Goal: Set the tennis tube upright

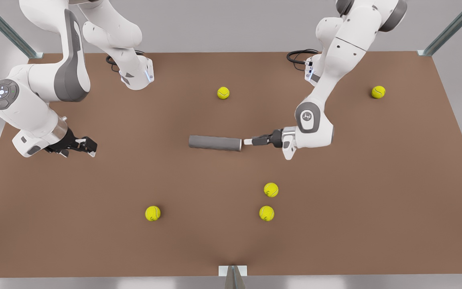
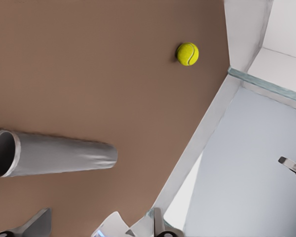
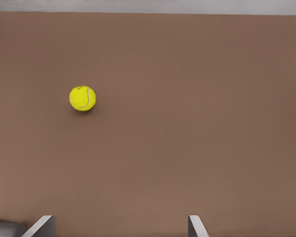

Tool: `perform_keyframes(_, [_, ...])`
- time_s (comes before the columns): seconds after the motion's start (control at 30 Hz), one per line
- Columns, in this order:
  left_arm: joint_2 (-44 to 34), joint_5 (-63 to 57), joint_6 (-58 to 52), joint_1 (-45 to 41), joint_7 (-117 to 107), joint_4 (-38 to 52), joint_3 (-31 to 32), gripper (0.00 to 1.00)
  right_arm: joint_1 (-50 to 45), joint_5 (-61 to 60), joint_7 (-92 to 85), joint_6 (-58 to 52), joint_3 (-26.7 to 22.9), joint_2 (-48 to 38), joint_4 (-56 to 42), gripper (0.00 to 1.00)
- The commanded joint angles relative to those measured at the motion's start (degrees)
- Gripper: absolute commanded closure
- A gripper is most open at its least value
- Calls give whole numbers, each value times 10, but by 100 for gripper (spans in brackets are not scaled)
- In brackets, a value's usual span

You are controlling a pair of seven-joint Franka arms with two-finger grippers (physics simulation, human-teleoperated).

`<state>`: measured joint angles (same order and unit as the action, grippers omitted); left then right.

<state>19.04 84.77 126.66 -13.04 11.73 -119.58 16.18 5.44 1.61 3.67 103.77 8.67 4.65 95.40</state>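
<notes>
1. Grey metal tennis tube (image 1: 215, 143) is lying flat on its side, right about mid-tabletop (image 1: 335, 224), long axis running across the front view.
2. Its lighter silvery rim points to the front view's right, and the left wrist view looks straight at that open mouth.
3. Left claw (image 1: 249, 141) is down low and reaching in level from the front view's right. Its tips are just beside the rimmed end, and I can't tell whether they touch it.
4. From the left wrist view, one fingertip (image 2: 37, 224) sits well off to the side, so the fingers are spread apart with nothing between them. The tube lies ahead of them, not inside the gap.
5. Right claw (image 1: 90, 147) is over on the front view's left, well apart from the tube, hovering above bare tabletop.
6. Its two fingers (image 3: 39, 224) stand wide apart in the right wrist view, holding nothing, with a single yellow ball (image 3: 82, 98) lying out ahead of them.
7. Five yellow tennis balls are scattered about: one behind the tube (image 1: 223, 92), one far right (image 1: 378, 92), a close pair in front (image 1: 271, 189) (image 1: 266, 213), and one front-left (image 1: 152, 213).
</notes>
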Motion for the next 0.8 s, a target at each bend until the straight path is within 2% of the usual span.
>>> perform_keyframes(0.0, [6,31,38,-1,241,-4,0,0,1,0,109,3,0,0,0,0])
perform_keyframes(0.13, [24,30,89,-21,280,-14,1,0,1,0,108,4,0,2,-1,0])
perform_keyframes(0.33, [21,37,90,-23,339,-56,3,0,3,1,109,2,-1,5,-1,0])
perform_keyframes(0.57, [60,181,91,-42,479,-72,3,0,4,1,110,1,-1,5,-1,0])
perform_keyframes(0.77, [97,228,85,-50,553,-72,3,0,5,1,107,1,-1,9,-2,0])
